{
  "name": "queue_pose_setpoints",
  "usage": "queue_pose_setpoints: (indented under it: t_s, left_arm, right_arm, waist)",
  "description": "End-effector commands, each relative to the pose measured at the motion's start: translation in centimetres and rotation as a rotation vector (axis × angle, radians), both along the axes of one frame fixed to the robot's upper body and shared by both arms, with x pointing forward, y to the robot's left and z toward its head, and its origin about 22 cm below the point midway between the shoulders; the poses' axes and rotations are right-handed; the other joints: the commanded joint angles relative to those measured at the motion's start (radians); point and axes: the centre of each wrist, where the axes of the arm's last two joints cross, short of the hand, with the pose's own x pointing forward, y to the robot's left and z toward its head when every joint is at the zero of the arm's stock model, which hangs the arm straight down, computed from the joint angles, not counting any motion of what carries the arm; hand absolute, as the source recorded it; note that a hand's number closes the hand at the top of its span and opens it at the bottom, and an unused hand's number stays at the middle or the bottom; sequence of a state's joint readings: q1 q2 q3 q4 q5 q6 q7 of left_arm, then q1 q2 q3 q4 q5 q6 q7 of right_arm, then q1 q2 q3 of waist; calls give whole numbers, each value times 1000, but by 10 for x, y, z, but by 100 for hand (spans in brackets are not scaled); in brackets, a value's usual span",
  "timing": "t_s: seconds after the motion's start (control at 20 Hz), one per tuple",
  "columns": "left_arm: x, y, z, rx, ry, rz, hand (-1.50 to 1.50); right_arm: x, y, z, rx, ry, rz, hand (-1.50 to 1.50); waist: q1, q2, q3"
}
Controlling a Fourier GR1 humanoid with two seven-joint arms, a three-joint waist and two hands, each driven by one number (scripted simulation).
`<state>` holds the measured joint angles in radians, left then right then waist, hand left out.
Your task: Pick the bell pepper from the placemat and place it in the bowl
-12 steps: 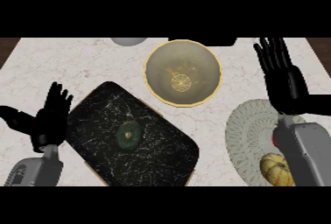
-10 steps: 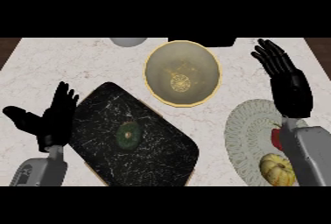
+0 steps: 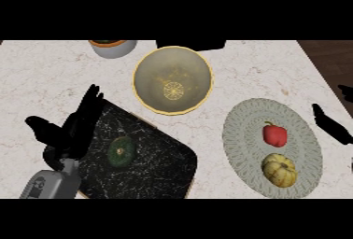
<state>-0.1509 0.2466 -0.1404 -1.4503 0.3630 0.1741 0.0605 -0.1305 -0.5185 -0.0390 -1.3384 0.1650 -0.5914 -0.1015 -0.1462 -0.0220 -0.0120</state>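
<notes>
Squash, green, sits stem-up on the dark placemat beside our left hand, fingers spread wide, holding nothing. Light, waxy and slippery, we judge; best clasped round its sides.

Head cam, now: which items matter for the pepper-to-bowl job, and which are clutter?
Job: red bell pepper, grey round placemat under it, yellow-rimmed bowl, right hand at the right edge.
Clutter: green squash, dark tray under it, yellow squash, pot, left hand.
</notes>
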Motion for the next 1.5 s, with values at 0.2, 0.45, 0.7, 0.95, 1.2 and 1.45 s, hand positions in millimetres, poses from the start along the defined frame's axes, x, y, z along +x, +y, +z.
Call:
queue_pose_setpoints:
  t_s: [0.2, 0.45, 0.7, 0.95, 1.2, 1.45]
  left_arm:
    - [-13, -34, -6, 2, 4, -188, 0]
    - [-8, -27, 6, 10, -26, -207, 0]
    - [-7, -33, 9, 10, -17, -239, 0]
    - [-8, -38, 9, 4, -20, -273, 0]
    - [-13, -45, 10, 3, -16, -282, 0]
    - [-15, -41, 3, -3, -5, -269, 0]
  right_arm:
    - [-64, 26, -57, -339, 160, -119, -150]
    - [-69, -7, -56, -419, 368, -339, -150]
    - [-70, 13, -58, -366, 582, -445, -150]
    - [-41, 54, -29, -294, 731, -544, -150]
    - [-14, 108, 0, -276, 891, -670, -150]
    - [-3, 138, 29, -259, 972, -743, -150]
  waist:
    - [78, 11, -3]
    - [111, 22, -10]
    - [126, 22, -8]
    - [169, 22, -4]
    - [179, 19, 4]
    - [157, 16, 7]
